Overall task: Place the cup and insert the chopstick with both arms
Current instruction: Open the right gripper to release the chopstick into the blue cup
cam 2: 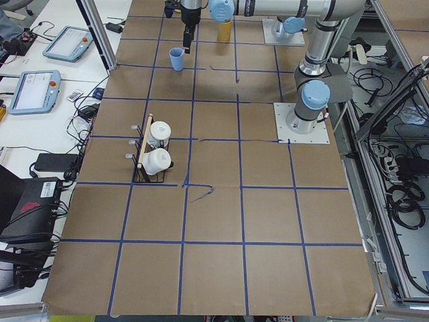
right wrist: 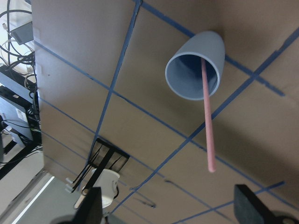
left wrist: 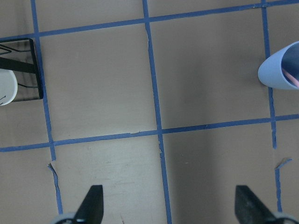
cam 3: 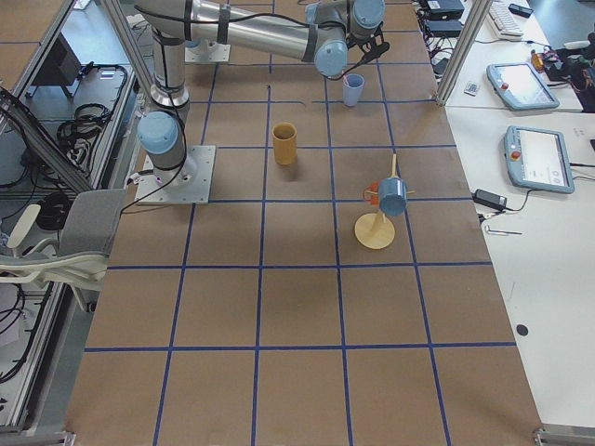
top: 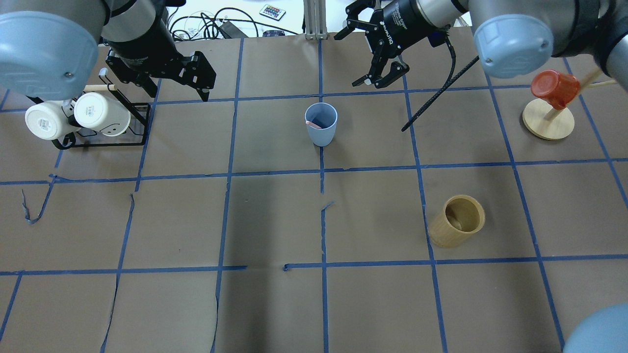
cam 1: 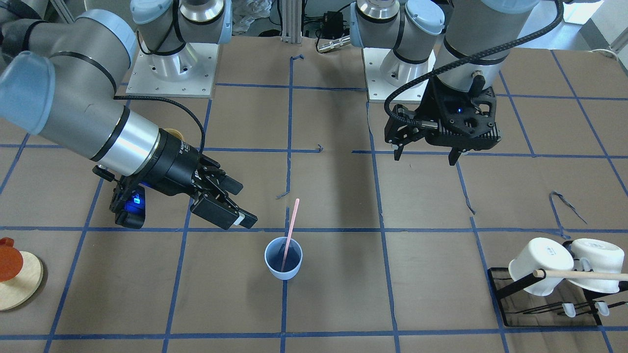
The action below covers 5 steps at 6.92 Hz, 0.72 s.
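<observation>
The light-blue cup [cam 1: 283, 258] stands upright on the table's centre line. The pale-pink chopstick [cam 1: 293, 220] leans inside it, its upper half sticking out over the rim. Both show in the overhead view, cup [top: 321, 125] and chopstick [top: 314, 124], and in the right wrist view, cup [right wrist: 194, 65] and chopstick [right wrist: 208, 121]. My right gripper [cam 1: 243, 203] is open and empty, raised just beside the cup, apart from the stick; it also shows from overhead [top: 351, 59]. My left gripper [cam 1: 424, 158] is open and empty, well away from the cup, near the mug rack [top: 179, 93]. The left wrist view catches the cup [left wrist: 282, 70] at its right edge.
A tan bamboo cylinder [top: 456, 220] stands on my right, nearer the robot. A black rack with two white mugs [top: 73, 117] sits far left, under the left arm. A red cup on a round wooden stand [top: 552, 98] is far right.
</observation>
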Available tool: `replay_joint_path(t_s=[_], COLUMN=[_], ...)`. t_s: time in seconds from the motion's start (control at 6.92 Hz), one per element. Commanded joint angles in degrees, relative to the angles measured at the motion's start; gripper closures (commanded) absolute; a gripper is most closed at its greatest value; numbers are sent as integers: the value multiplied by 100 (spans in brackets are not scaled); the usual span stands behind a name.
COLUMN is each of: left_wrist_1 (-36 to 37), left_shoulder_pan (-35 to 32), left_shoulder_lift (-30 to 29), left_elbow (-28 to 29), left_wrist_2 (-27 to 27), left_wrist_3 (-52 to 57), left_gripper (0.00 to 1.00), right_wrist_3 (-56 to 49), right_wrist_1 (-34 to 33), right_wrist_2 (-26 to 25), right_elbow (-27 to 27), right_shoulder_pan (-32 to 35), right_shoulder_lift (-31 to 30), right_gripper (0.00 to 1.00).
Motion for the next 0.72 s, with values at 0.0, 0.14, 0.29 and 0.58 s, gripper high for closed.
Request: replay_joint_path(t_s=[0.0, 0.14, 0.29, 0.58], left_wrist_1=[0, 0, 0, 0], left_shoulder_pan=[-3, -3, -3, 6], left_shoulder_lift=[21, 30, 21, 38], left_elbow=[-2, -2, 6, 6], left_wrist_2=[-7, -7, 2, -7], left_wrist_3=[0, 0, 0, 0], left_gripper=[0, 0, 0, 0], right_wrist_3=[-1644, -2044, -2091, -2424], right_wrist_1=[817, 1126, 1260, 1899], right_wrist_2=[-1422, -1908, -2087, -3130], right_elbow=[-33, -42, -51, -59], right_shoulder_pan=[-6, -102, -147, -165], right_shoulder_lift=[-210, -308, -396, -693], right_gripper=[0, 0, 0, 0])
